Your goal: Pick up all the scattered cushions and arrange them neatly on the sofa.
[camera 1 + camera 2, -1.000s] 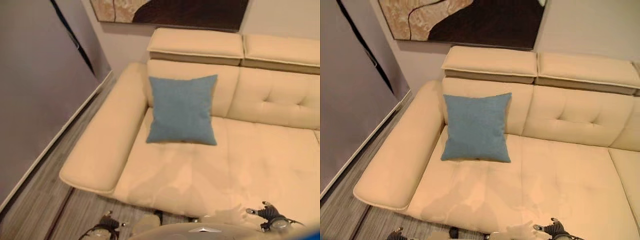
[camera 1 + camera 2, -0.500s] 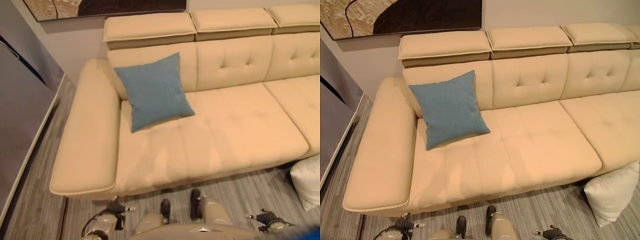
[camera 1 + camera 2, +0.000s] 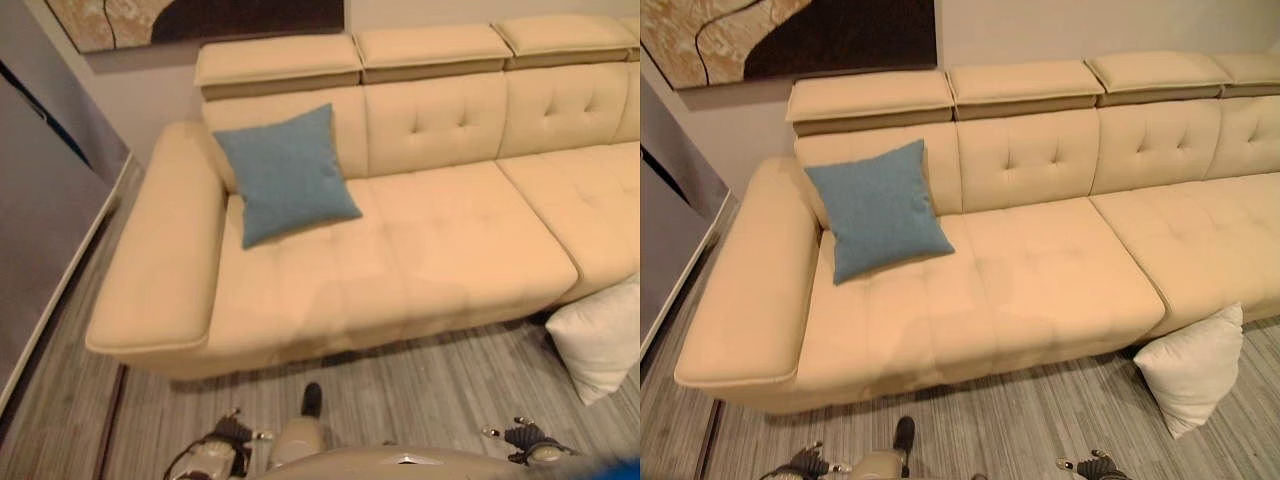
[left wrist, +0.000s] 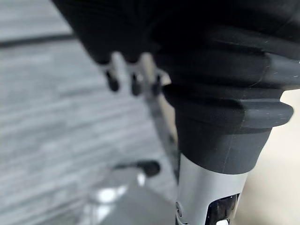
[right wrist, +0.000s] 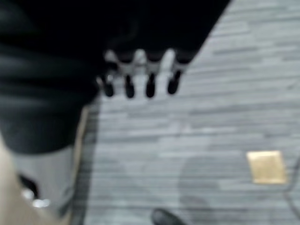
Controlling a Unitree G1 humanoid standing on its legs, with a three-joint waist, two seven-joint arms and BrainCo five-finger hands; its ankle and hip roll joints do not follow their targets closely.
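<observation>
A blue cushion leans upright against the backrest at the left end of the beige sofa, beside the armrest. A white cushion stands on the grey wood floor, leaning against the front of the sofa's right section. My left hand hangs over the floor with its fingers relaxed and nothing in them. My right hand likewise hangs open above the floorboards, away from both cushions.
The wide armrest closes the sofa's left end. A grey wall panel runs along the left, and a painting hangs behind the sofa. A small tan square lies on the floor near my right hand.
The camera has swung right and drawn back from the sofa, so the white cushion on the floor has come into view. The blue cushion has not moved on the seat.
</observation>
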